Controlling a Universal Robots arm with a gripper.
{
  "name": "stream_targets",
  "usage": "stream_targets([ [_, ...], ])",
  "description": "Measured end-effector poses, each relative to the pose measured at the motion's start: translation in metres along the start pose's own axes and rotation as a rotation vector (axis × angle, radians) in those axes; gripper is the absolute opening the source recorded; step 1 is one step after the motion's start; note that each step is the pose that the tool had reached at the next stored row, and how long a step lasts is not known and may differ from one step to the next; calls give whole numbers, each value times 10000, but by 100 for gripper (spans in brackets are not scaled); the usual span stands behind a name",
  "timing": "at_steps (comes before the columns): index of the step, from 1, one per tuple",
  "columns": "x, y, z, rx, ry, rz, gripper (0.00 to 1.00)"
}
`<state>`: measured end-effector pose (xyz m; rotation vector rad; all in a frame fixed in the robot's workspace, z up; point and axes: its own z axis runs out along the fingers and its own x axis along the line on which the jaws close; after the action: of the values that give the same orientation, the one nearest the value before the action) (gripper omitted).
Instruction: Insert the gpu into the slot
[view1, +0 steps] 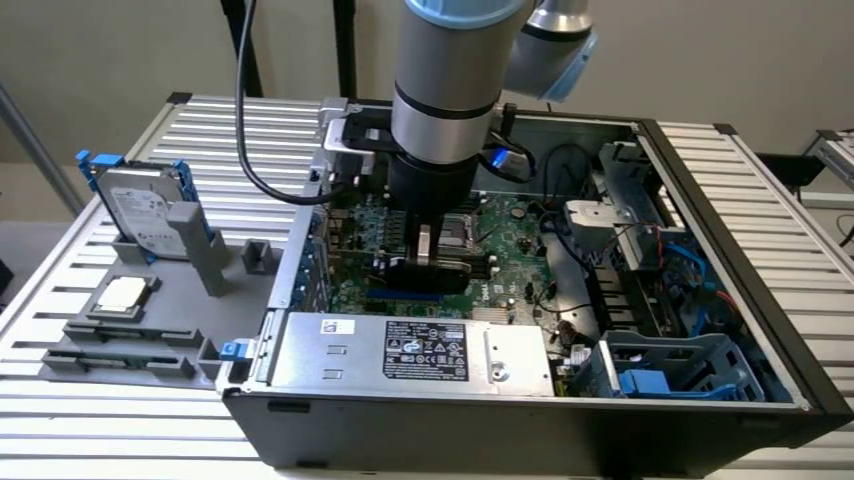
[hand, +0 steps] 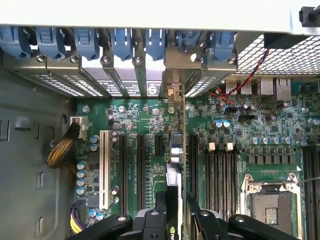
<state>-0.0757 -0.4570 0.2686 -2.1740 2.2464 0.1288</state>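
The gpu (view1: 434, 268) is a thin black card that hangs just above the green motherboard (view1: 514, 225) inside the open computer case. My gripper (view1: 430, 258) is shut on it from above. In the wrist view the gpu (hand: 175, 165) runs edge-on between my two black fingers (hand: 161, 212), and its metal bracket end reaches toward the rear openings of the case. The bright-blue slot (view1: 400, 297) lies on the board right below the card's lower edge. In the wrist view the card covers the slot.
A silver power-supply box (view1: 400, 350) sits in front of the slot. Black memory slots (hand: 220, 175) and the CPU socket (hand: 272, 205) lie beside the card, and a white slot (hand: 104, 167) on its other side. Blue clips (hand: 120, 42) line the rear wall. A hard drive (view1: 140, 210) stands outside.
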Motion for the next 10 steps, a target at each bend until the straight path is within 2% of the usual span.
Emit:
stream_targets([
  [10,-21,1,17,-1,-1,-1,26],
])
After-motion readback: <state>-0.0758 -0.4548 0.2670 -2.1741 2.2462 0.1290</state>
